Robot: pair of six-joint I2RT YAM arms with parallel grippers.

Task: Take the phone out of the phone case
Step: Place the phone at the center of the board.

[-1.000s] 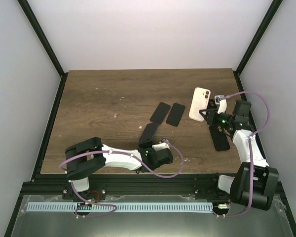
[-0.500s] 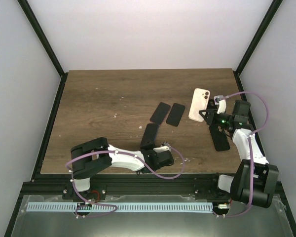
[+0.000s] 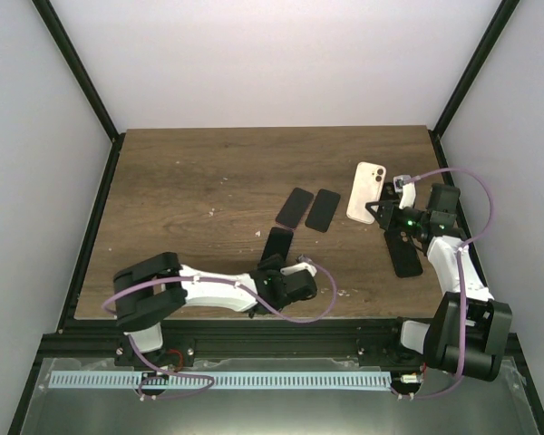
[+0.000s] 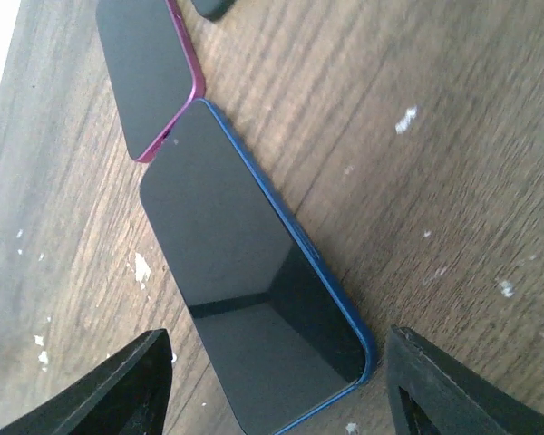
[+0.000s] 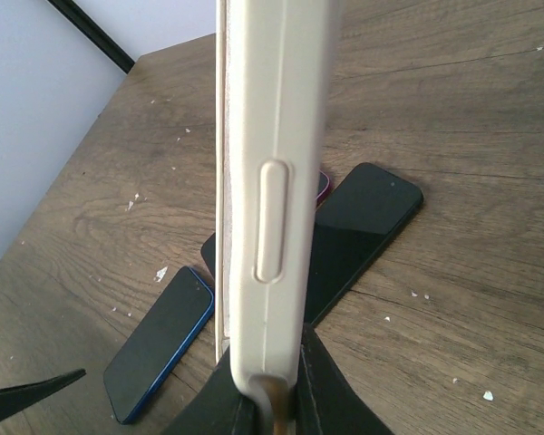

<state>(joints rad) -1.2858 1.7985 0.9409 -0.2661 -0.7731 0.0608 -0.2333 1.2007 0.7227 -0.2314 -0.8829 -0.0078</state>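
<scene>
**Phone case held at right; loose phones on tabletop**

Brown wood-grain tabletop [image 3: 181, 190], scuffed with pale flecks, enclosed by white walls.
- Phone case [image 5: 272, 181]: cream, at the right, held up in the air. The right fingers [image 5: 322, 399] are clamped on its lower end. The phone inside cannot be told apart from it.
- Blue-edged phone [image 4: 254, 299]: flat, screen up, near centre. The left fingers [image 4: 118, 390] are spread wide on either side of its near end, not touching it.
- Magenta-edged phone [image 4: 150, 72]: flat, its corner just beside the blue-edged phone's far end.
- Black phone [image 3: 323, 209]: flat, just right of the magenta-edged phone.
- Second black phone [image 3: 405, 258]: flat, at near right.
</scene>
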